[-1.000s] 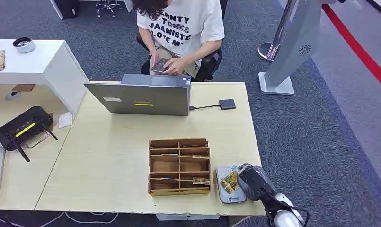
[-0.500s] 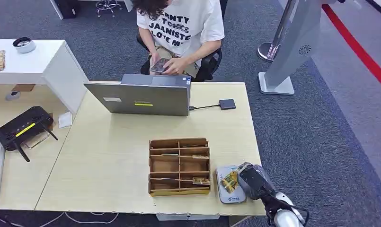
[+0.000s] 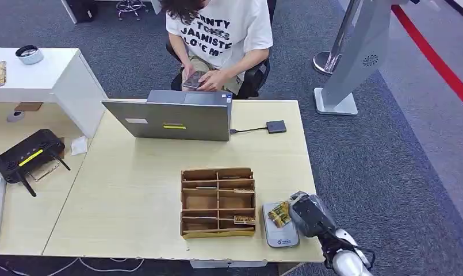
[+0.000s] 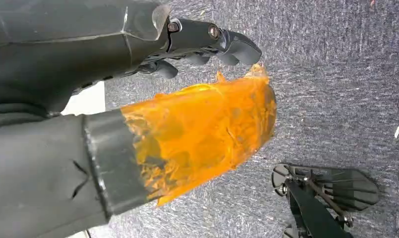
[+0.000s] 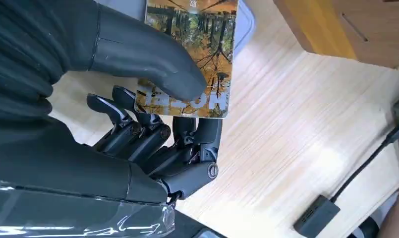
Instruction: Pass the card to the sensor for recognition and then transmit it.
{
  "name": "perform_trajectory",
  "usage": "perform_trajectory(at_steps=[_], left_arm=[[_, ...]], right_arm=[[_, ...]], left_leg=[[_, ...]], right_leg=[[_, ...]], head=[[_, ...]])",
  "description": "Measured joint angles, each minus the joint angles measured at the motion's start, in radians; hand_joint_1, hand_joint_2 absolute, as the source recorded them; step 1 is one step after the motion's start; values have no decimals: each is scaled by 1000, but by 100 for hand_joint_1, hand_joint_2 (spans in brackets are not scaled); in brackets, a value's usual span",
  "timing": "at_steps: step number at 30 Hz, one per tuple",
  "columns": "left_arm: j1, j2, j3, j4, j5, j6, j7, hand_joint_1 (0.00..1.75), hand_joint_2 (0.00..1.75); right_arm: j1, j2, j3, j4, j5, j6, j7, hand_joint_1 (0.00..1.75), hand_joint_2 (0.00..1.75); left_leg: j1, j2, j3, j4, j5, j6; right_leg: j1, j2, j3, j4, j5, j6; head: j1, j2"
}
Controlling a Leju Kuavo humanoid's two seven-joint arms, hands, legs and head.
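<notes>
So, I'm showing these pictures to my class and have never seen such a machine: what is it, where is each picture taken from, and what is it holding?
It is a humanoid robot. The wide picture looks down from its head; the others come from cameras at its wrists. Its right hand pinches a card printed with autumn trees between thumb and fingers, over a grey sensor pad at the table edge. Beside the pad stands a wooden divided box; farther off, a laptop with a seated person behind it. The left hand hangs over carpet, holding nothing.
</notes>
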Motion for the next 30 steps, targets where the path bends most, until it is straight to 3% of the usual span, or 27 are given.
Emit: perform_trajectory(at_steps=[24, 30], left_arm=[[1, 2, 0, 0, -7, -8, 6, 0, 0], [1, 2, 0, 0, -9, -7, 24, 0, 0]], right_arm=[[21, 39, -28, -36, 35, -2, 8, 175, 175], [42, 57, -44, -59, 27, -41, -10, 175, 175]], left_leg=[[0, 0, 0, 0, 0, 0], [0, 0, 0, 0, 0, 0]], right_leg=[[0, 0, 0, 0, 0, 0], [0, 0, 0, 0, 0, 0]], head=[[0, 0], [0, 0]])
